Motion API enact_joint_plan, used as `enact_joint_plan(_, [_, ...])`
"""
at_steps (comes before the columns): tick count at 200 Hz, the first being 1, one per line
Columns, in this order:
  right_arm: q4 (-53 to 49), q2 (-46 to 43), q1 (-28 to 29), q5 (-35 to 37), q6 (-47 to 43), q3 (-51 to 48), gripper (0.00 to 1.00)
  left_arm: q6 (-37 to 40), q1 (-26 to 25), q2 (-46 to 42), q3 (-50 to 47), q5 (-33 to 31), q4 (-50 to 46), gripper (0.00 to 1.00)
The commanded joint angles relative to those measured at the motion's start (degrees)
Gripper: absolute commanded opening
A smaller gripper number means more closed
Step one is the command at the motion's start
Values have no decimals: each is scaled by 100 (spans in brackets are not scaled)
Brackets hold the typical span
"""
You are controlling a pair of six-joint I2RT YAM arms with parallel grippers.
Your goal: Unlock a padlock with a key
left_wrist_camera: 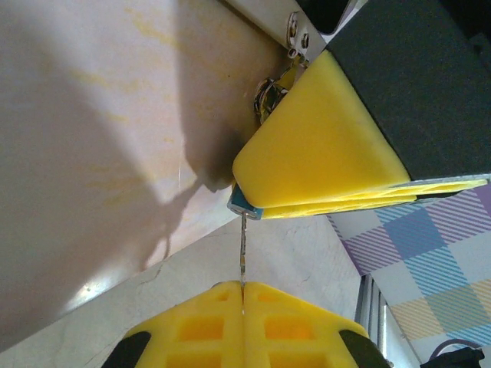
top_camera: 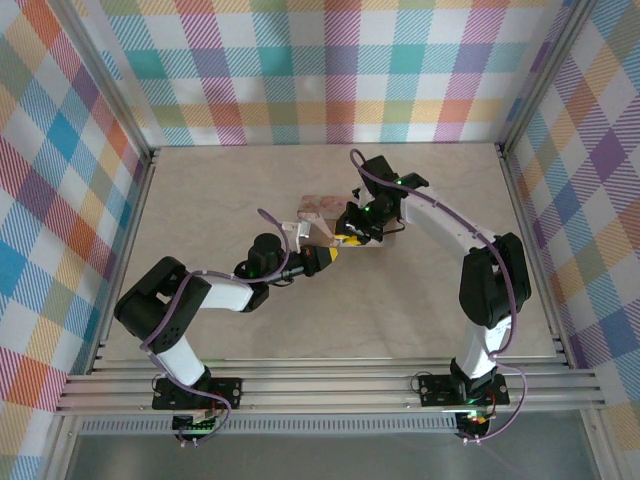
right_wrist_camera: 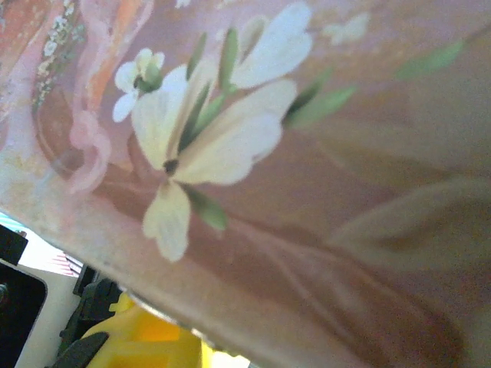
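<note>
My left gripper (left_wrist_camera: 244, 290) is shut on the key (left_wrist_camera: 243, 249), a thin metal blade seen edge-on that rises straight from between its yellow fingertips. The key's tip enters the padlock (left_wrist_camera: 244, 205). Just a small blue-and-silver corner of the padlock shows, clamped between the yellow fingers of my right gripper (left_wrist_camera: 247, 198). Metal rings (left_wrist_camera: 268, 92) hang behind it, beside the pink tin (left_wrist_camera: 115, 115). From above, the two grippers meet tip to tip at the tin's front edge: left (top_camera: 331, 253), right (top_camera: 352, 238).
The pink flower-printed tin (top_camera: 320, 208) lies mid-table and sits very close to the right wrist camera (right_wrist_camera: 307, 192). Aluminium frame rails (top_camera: 330, 385) run along the near edge. Checked cloth walls (top_camera: 330, 70) enclose the table on three sides.
</note>
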Motion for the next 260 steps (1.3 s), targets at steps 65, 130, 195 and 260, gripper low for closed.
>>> enact_joint_plan(65, [-670,9,4,-357,-516,278,0,399,154,-194,260,9,-68,0])
enact_joint_plan(130, [-574,36,4,-515,-330,279,0,294,147,-124,383,109,-28,0])
enact_joint_plan(195, [-339,3,3,-547,-142,104,0,-247,7,56,331,-307,784,0])
enact_joint_plan(260, [-282,-20,4,-491,-95,50,0,-370,-140,228,407,-398,1004,0])
